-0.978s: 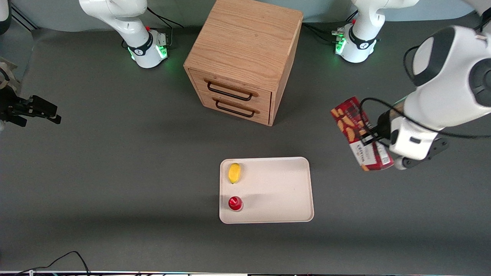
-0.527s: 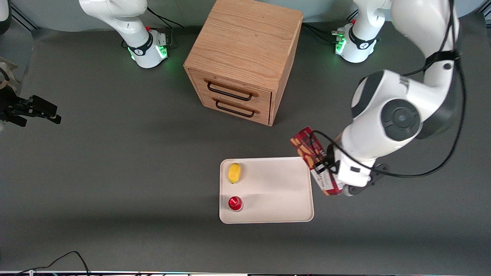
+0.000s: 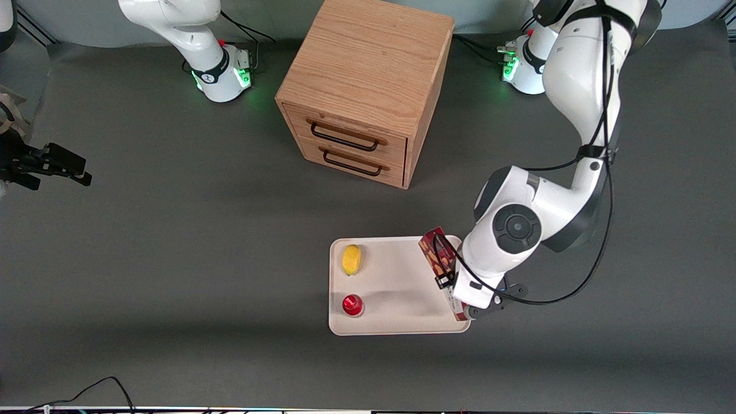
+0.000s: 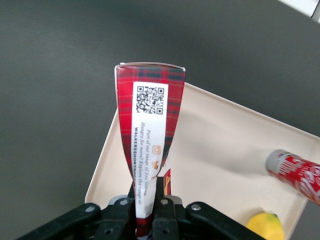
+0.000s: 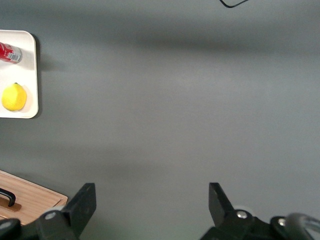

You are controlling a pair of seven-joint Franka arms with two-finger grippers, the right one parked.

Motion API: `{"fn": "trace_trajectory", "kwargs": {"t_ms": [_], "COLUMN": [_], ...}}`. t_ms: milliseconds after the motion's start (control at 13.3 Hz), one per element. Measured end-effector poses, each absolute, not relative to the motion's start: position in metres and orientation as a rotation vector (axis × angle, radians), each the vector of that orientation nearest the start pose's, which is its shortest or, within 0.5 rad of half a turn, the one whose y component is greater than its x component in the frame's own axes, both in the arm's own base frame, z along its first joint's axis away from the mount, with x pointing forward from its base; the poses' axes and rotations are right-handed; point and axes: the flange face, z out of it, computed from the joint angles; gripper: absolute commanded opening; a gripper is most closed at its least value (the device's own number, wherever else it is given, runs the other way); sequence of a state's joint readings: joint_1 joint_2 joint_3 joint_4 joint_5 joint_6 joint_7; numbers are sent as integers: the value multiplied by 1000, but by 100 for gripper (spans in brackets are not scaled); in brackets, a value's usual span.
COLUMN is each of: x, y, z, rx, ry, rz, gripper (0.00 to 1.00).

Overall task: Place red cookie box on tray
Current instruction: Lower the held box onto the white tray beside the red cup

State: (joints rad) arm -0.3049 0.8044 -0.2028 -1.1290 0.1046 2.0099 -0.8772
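Long slim dark-red cardboard cookie box (image 4: pixel 149 135), tartan-patterned on the narrow face, pinched between the fingers (image 4: pixel 161 200) of the black two-finger gripper (image 4: pixel 148 202) of the left arm, clamped tight on its lower part. White label panel on that narrow face, with a QR code at its free end and italic print running lengthwise, reading roughly "Part of our range of... more? Explore the range at WALKERSSHORTBR...", the rest hidden by the fingers. Biscuit pictures visible on the broad side in the front view (image 3: pixel 438 253).

Held over the flat rectangular cream-white tray (image 3: pixel 402 287) with rounded corners and low rim, at the tray's edge toward the working arm's end of the table; whether touching the tray surface, cannot tell. Wide bare stretch of tray between the box and the two things at the edge toward the parked arm's end.

There, a small yellow lemon (image 3: pixel 351 259), farther from the front camera, and a small red can (image 3: pixel 352 305) with a silver top and white lettering too partial to read, nearer to it; apart from each other.

Light oak two-drawer cabinet (image 3: pixel 368 86) with dark wire handles, farther from the front camera than the tray, well apart. Dark grey table (image 3: pixel 172 259) all around.
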Motion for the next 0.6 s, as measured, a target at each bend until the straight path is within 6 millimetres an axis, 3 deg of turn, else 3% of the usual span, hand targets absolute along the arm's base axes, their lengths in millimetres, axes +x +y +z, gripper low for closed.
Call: {"fn": "trace_trajectory", "kwargs": {"t_ms": [301,602], "x": [700,697], "y": [-333,-338], "z": [292,261], "rx": [-3162,-3182], "ry": [-569,-557], "rz": [-90,-114], "gripper": [0,0]}}
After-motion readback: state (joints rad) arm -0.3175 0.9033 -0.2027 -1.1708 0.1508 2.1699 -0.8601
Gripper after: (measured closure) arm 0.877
